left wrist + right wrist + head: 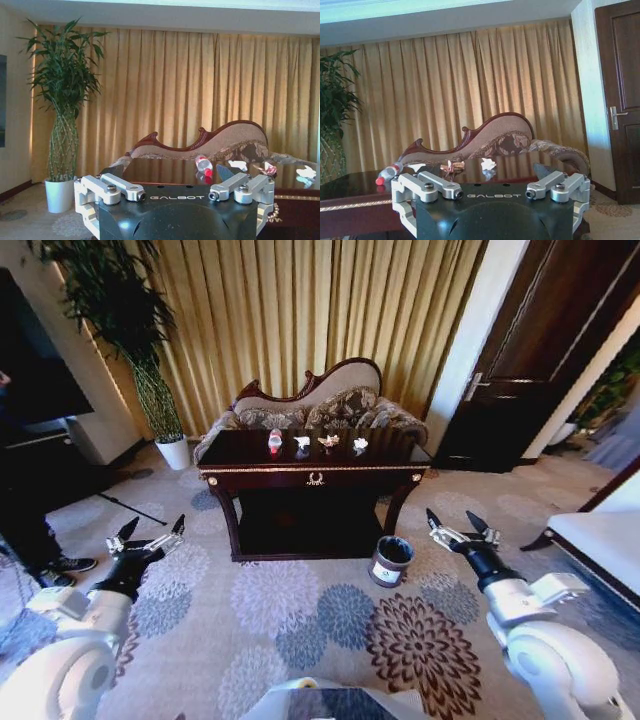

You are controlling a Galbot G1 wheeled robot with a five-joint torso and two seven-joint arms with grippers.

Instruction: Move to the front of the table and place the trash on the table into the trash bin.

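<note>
Ahead, we faced the table (316, 478), a glossy dark slab with gold trim, a wreath emblem on its front and curved legs. On it the trash lay in a row along the middle: a clear plastic bottle (275, 441) with red label sat toward the left end, on its side in the wrist views, red cap pointing to the front edge; crumpled white and pinkish scraps (328, 441) trailed toward the right end. The trash bin (390, 561), round and dark, stood on the patterned carpet by the front right leg. Our left gripper (152, 531) and right gripper (457, 521) hovered low before the table, fingers spread, grasping nothing
</note>
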